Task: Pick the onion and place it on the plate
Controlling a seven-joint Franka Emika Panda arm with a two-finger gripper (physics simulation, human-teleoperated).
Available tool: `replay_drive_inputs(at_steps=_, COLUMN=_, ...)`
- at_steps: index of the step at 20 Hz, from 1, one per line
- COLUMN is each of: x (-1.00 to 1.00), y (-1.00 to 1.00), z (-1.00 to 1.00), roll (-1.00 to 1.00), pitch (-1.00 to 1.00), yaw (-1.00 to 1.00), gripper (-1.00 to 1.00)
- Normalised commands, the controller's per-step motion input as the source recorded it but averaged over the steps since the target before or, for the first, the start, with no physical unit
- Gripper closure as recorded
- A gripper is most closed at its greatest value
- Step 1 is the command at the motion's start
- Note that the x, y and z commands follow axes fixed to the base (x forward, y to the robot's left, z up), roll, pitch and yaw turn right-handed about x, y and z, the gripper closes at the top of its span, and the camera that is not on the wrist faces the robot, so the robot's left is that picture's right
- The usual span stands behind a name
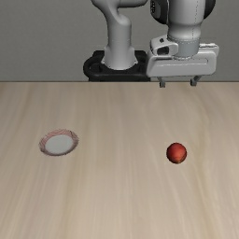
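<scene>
- Onion (176, 152): a small, round, dark-red ball in the lower right part of the exterior view. It rests on the bare wood of the table (119, 201), with a faint shadow close beneath it.
- At the middle left of the frame lies the plate (59, 143), a small round dish with a pinkish rim and a pale grey centre, flat on the table. It is well apart from the onion and at nearly the same height in the picture (the onion sits a touch lower).
- In the upper right of the frame hangs the gripper (177, 84), pointing straight down over the far edge of the table. Its two short dark fingers (161, 84) are spread wide beneath the pale grey housing, with nothing between them, so it grasps nothing.
- The gripper stands almost straight above the onion in the picture, with a stretch of bare table between them, and the two do not touch.
- Behind the table's far edge, at the top centre of the frame, the light grey arm (119, 37) rises from a black base (103, 67) against a grey wall (37, 37).
- The table is light wood, its grain running up and down the frame, and it takes up the lower two thirds.
</scene>
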Motion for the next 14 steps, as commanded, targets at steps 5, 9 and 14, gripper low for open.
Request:
replay_drive_inputs(at_steps=5, x=1.00, y=0.00, z=0.00, roll=0.00, pitch=0.00, yaw=0.00, gripper=-1.00)
replay_drive_inputs(at_steps=9, x=-0.25, y=0.00, z=-0.75, roll=0.00, pitch=0.00, yaw=0.00, gripper=-1.00)
replay_drive_inputs(at_steps=14, x=0.00, y=0.00, z=-1.00, roll=0.00, pitch=0.00, yaw=0.00, gripper=-1.00)
